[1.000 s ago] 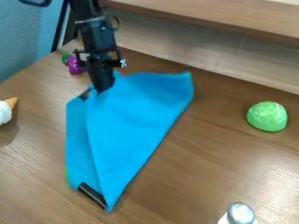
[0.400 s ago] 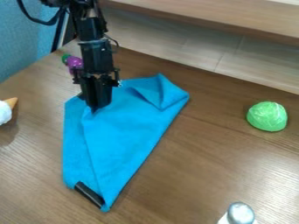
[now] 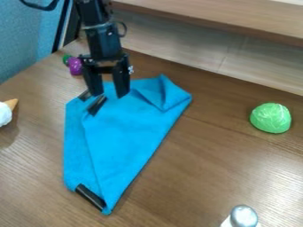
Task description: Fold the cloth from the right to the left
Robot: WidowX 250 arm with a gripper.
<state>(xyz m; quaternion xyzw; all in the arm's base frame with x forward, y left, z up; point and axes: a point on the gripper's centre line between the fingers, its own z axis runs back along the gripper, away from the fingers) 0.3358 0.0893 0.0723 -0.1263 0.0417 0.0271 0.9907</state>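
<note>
Blue cloth [image 3: 127,139] on tabletop [image 3: 204,173], towards left edge, layers overlapped down left side, far-right corner turned over, near end tapering. Black strips [image 3: 91,197] at near end and far-left part. Directly above far-left part, gripper [image 3: 109,94], fingers spread apart, pointing down. Behind, by far-left corner of tabletop, purple toy with green top [image 3: 75,65]. At left, toy ice cream cone [image 3: 5,114]. Well apart at right, green toy cabbage [image 3: 270,118]; nearer, silver-topped shaker [image 3: 244,216].
</note>
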